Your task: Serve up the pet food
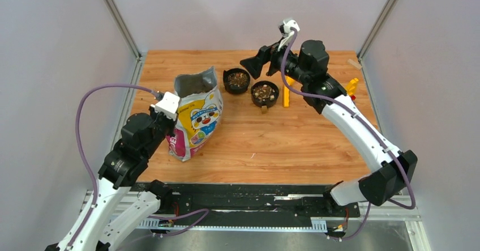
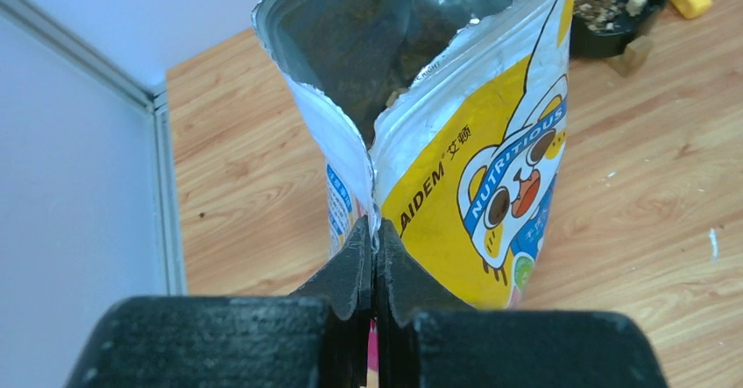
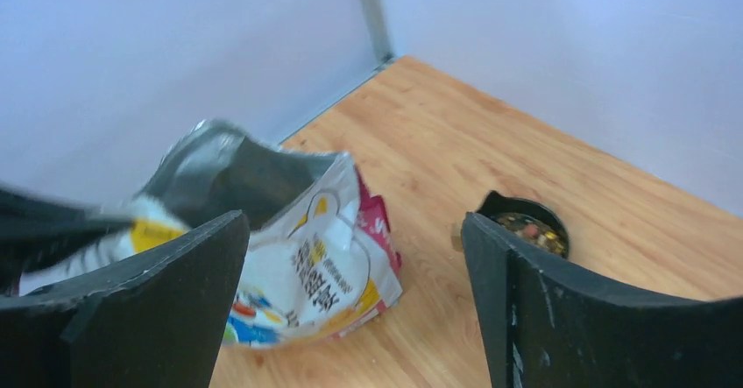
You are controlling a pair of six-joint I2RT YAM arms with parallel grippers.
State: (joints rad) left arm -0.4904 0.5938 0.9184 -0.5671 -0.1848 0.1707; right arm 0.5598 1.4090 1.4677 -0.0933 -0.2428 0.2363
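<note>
The pet food, brown kibble, fills two black bowls: the far one [image 1: 238,79] and the near one [image 1: 264,92]. More kibble shows dimly in the open mouth of the cartoon-printed bag [image 1: 195,115]. My left gripper [image 1: 171,113] is shut on the bag's side seam [image 2: 375,222] and the bag [image 2: 473,169] stands upright. My right gripper [image 1: 255,64] is open and empty, raised above the far bowl. In the right wrist view it [image 3: 352,222] looks down at the bag [image 3: 307,265] and one bowl [image 3: 530,229]. The yellow scoop [image 1: 286,92] lies right of the near bowl.
A small wooden block [image 1: 264,110] lies against the near bowl and also shows in the left wrist view [image 2: 633,55]. A second yellow object [image 1: 352,85] lies near the table's right edge. Grey walls and metal posts close in the left, back and right sides.
</note>
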